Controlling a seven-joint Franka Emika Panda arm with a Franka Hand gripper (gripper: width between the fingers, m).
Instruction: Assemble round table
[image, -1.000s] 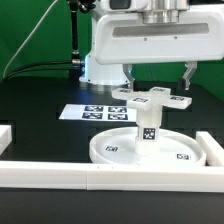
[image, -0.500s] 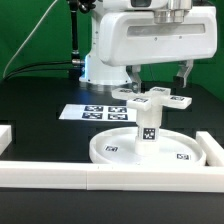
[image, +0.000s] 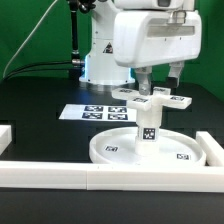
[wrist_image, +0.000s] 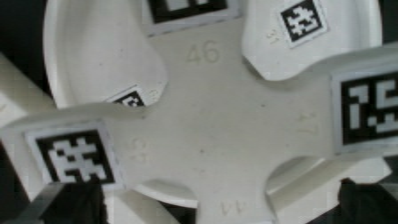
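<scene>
You see the post (image: 148, 127) upright in the round disc (image: 120, 152), cross-shaped piece (image: 152, 98) on top. Marker board (image: 92, 113) lies behind, toward the exterior view's left.

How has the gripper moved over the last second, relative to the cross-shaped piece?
Yes. The gripper has turned in place over the cross-shaped piece, which sits unmoved on the post standing in the round disc.

The cross-shaped piece (image: 152, 97) is close to the end effector (image: 159, 85) fingertips; grip open.
</scene>
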